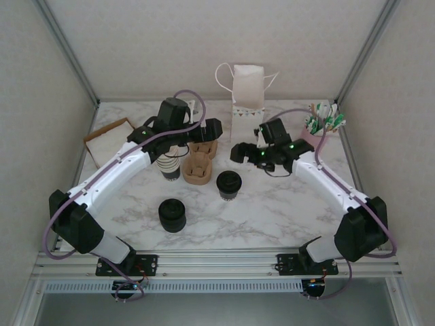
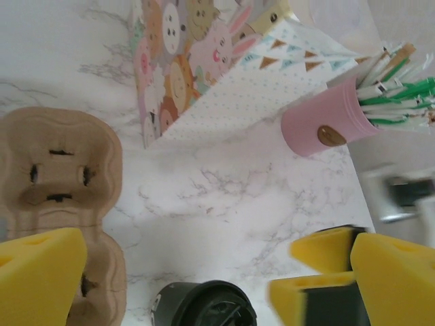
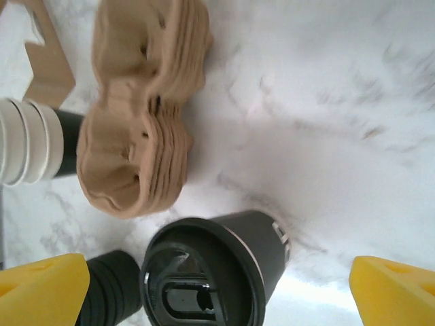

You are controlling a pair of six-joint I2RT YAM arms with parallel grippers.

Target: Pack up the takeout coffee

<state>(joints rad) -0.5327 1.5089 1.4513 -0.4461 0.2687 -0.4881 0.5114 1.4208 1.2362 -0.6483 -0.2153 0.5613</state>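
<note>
The takeout coffee [image 1: 229,185], a dark paper cup with a black lid, stands upright on the marble table in front of the carriers. My right gripper [image 1: 240,153] hovers just behind and above it, open. In the right wrist view the coffee [image 3: 217,265] lies between the wide-apart yellow pads [image 3: 42,288], untouched. My left gripper [image 1: 208,132] hangs open over the cardboard carriers. Its own view shows the coffee's lid [image 2: 204,307] at the bottom edge, with the right gripper's yellow fingers [image 2: 321,250] blurred beside it.
Stacked cardboard carriers [image 1: 199,163] sit left of the coffee, with a lidless cup stack [image 1: 168,166] and a black lid stack [image 1: 172,214] further left. A patterned paper bag [image 1: 248,85] stands at the back, a pink cup of sticks [image 1: 319,125] at the right, and a flat box [image 1: 107,139] far left.
</note>
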